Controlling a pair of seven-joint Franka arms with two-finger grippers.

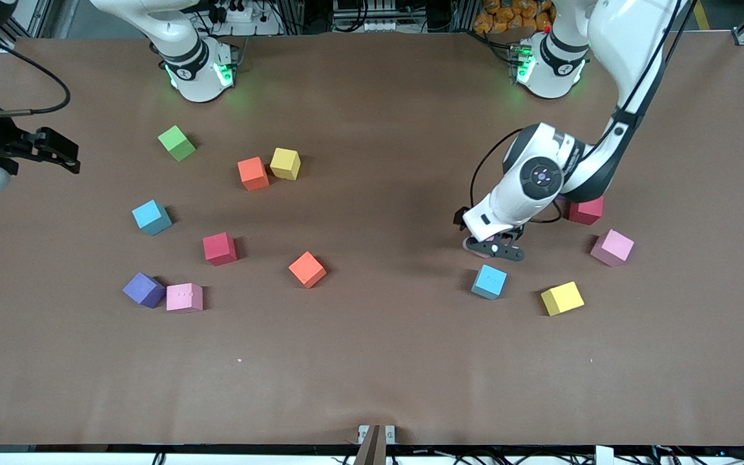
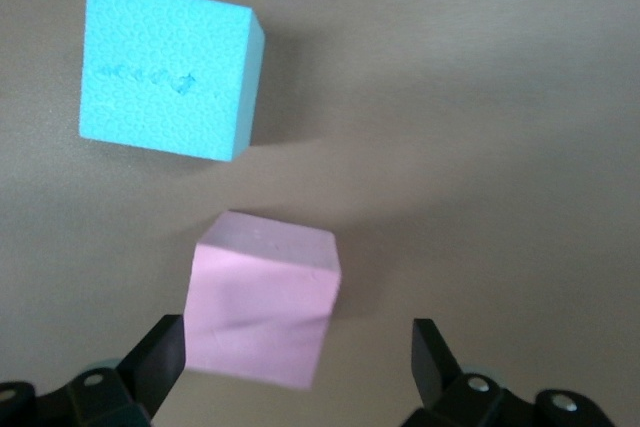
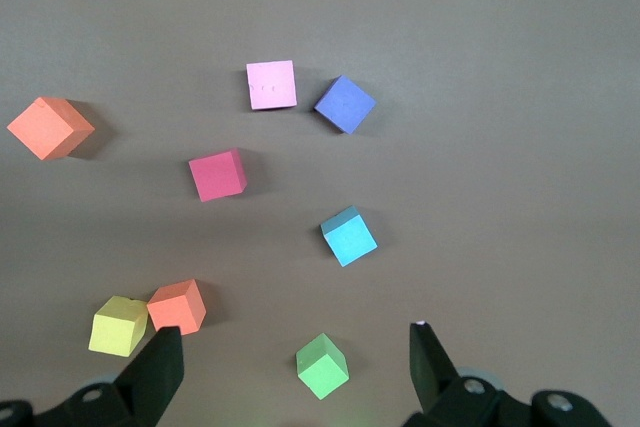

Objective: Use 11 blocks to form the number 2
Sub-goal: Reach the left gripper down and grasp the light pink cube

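Blocks lie scattered, unformed; left gripper wide over pink cube, right gripper wide.

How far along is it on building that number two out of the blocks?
Nothing is built yet: the blocks lie scattered and no digit has started. The left claw is open over a pink block beside a blue block. The right claw waits open. All placing remains.
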